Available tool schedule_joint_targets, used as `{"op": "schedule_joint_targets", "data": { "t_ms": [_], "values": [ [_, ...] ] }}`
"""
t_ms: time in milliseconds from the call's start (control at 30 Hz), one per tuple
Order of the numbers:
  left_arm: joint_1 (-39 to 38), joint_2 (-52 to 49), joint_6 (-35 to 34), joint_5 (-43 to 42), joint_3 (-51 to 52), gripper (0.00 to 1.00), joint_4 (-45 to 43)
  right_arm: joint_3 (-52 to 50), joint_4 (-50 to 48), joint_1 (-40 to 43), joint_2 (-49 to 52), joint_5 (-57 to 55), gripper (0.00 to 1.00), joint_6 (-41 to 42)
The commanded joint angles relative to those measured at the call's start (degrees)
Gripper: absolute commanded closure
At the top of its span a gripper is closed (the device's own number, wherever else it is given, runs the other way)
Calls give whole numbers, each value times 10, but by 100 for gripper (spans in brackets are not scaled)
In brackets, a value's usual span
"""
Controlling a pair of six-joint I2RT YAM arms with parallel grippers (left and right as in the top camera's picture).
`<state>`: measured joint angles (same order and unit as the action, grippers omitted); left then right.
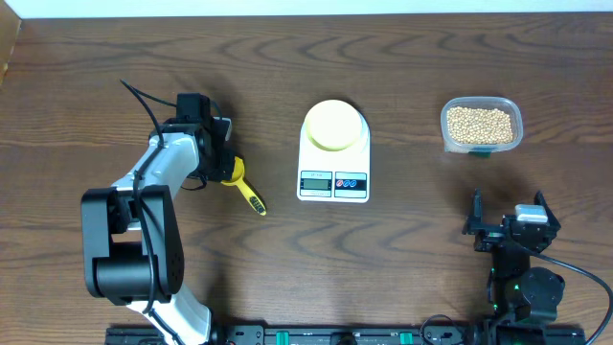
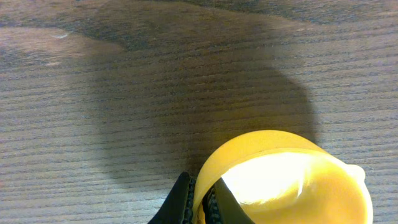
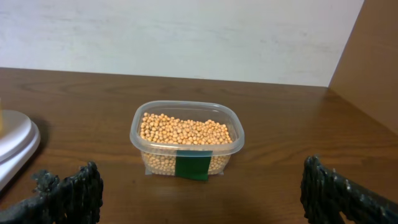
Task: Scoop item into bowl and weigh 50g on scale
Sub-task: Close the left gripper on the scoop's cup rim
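The pale yellow bowl (image 1: 334, 125) stands on the white scale (image 1: 333, 177) at mid-table. The tan beans (image 1: 480, 122) fill a clear plastic tub at the back right, which also shows in the right wrist view (image 3: 185, 131). A yellow scoop (image 1: 247, 192) lies on the table left of the scale. My left gripper (image 1: 225, 169) is at its cup end, and the left wrist view shows its fingers (image 2: 202, 191) pinched on the rim of the scoop (image 2: 292, 180). My right gripper (image 1: 508, 209) is open and empty near the front right, facing the tub from a distance (image 3: 200, 186).
The tub carries a green tape patch (image 3: 191, 166) on its near side. The edge of the scale (image 3: 15, 140) shows at the left of the right wrist view. A wall runs along the table's far edge.
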<state>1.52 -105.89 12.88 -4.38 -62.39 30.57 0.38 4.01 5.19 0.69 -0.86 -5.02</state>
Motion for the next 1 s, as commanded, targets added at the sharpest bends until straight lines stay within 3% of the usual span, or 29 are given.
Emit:
{"op": "schedule_joint_targets", "data": {
  "t_ms": [0, 667, 967],
  "values": [
    [3, -6, -1, -1, -5, 93, 2, -1, 2, 3, -3, -3, 1, 4],
    [3, -6, -1, -2, -5, 92, 2, -1, 2, 3, -3, -3, 1, 5],
    [3, -6, -15, -62, -5, 92, 6, -1, 2, 3, -3, -3, 1, 5]
  ]
}}
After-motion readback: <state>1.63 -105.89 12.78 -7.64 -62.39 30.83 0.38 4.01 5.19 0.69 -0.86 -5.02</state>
